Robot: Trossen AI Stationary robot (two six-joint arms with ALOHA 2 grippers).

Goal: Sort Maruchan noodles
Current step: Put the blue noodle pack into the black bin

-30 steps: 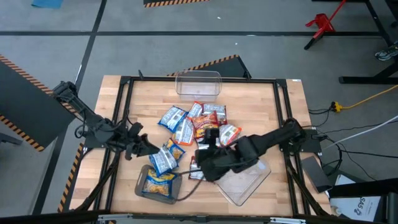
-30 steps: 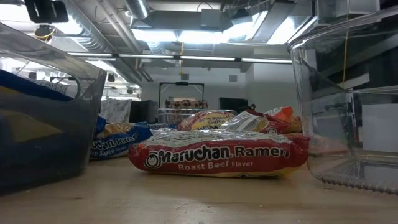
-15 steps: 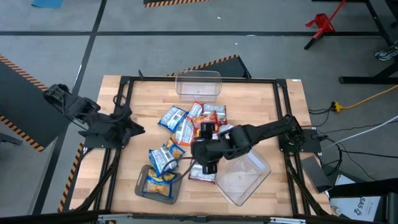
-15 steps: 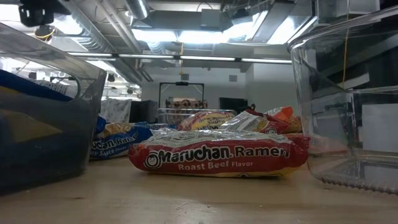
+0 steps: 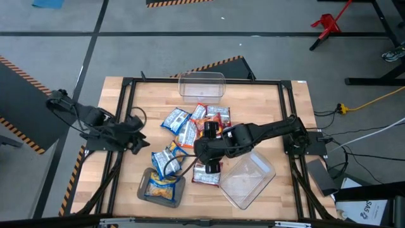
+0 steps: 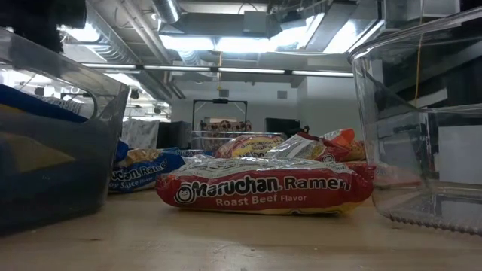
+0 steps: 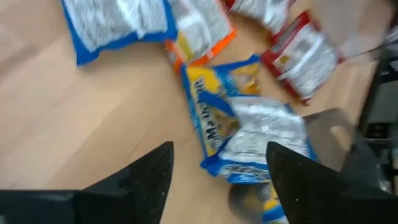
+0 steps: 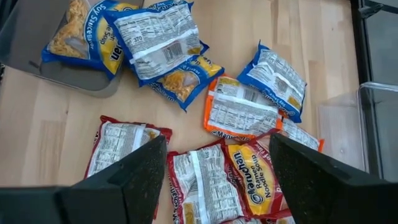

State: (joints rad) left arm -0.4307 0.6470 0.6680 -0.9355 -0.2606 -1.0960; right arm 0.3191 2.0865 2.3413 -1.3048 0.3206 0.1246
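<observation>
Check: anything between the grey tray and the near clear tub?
High view: one red packet lies between grey tray and near tub; otherwise bare wood.

Both arms are dark throughout — matte black links joined by bulkier rounded joint housings. The left arm (image 5: 88, 120) carries thin black cables looping loosely alongside its links. The right arm (image 5: 266, 132) is thicker toward its wrist, where the housing forms a blocky dark mass. Each wrist ends in two flat, black fingers (image 8: 137, 180) with angular, tapered outlines and plain smooth faces — no visible markings.
</observation>
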